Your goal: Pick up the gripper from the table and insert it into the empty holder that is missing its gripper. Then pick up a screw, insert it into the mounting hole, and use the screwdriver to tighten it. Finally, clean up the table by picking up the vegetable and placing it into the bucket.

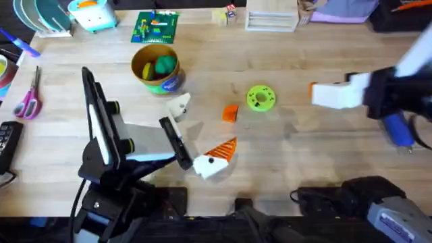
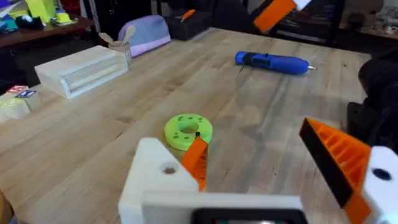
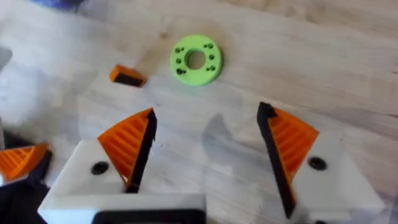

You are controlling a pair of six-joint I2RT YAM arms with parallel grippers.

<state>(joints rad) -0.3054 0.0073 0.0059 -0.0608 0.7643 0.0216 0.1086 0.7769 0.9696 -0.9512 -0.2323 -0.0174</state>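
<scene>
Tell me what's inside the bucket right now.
The bucket holds a green vegetable and a yellow piece beside it. Whatever lies beneath them, and the bucket's bottom, is covered from the overhead view.

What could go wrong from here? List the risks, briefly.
The orange block is small and low on the table; the open right gripper may push it away rather than pinch it. The green disc sits close by and could get knocked. The screwdriver lies beside the right arm, which might sweep it.
</scene>
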